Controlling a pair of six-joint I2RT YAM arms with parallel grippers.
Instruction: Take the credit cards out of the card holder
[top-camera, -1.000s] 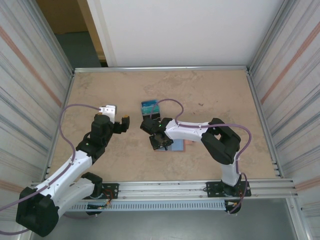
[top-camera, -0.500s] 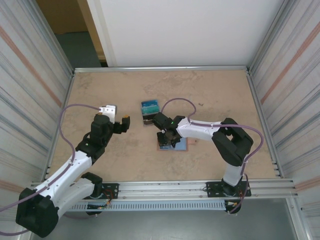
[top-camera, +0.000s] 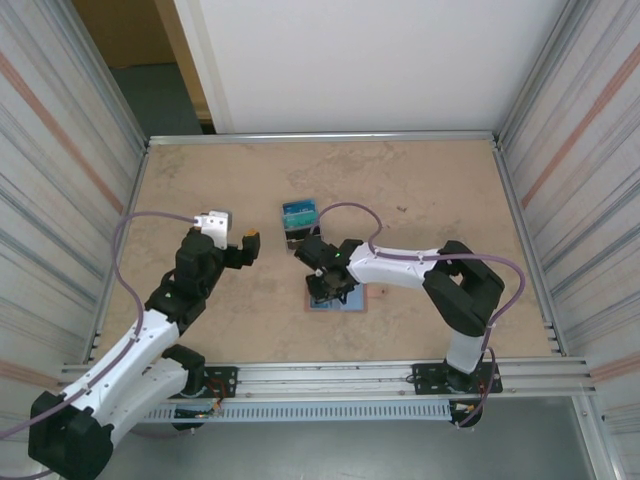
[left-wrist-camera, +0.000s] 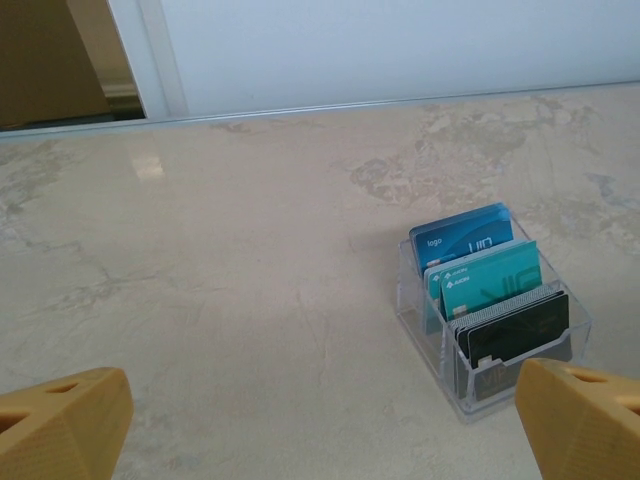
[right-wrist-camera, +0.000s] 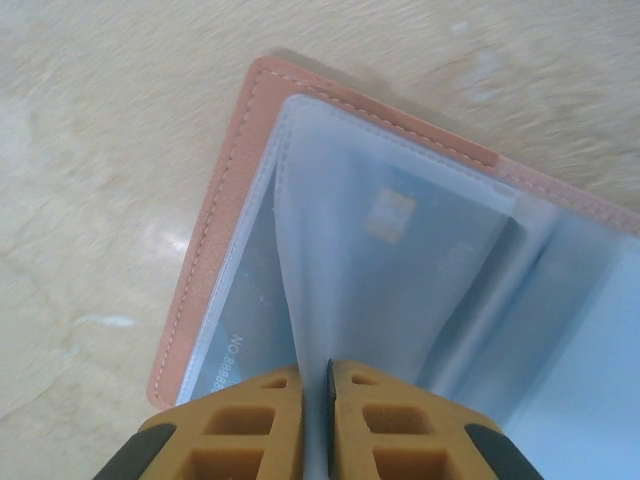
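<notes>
The card holder lies open on the table, salmon-pink outside, with clear plastic sleeves inside; in the top view it is a small patch under the right arm. My right gripper is shut on the edge of one clear sleeve, which rises as a taut sheet from the holder. Through the sleeves show credit cards: one with a gold chip, another with printed digits. My left gripper hangs open above bare table at the left, holding nothing.
A clear stand holding several upright teal, blue and black cards sits right of the left gripper; it is just behind the right gripper in the top view. Striped curtains enclose the table on both sides.
The right gripper has closed from partly open onto the clear sleeve and shifted slightly left; the card holder slid a little left and nearer with it. The left arm stayed nearly still.
</notes>
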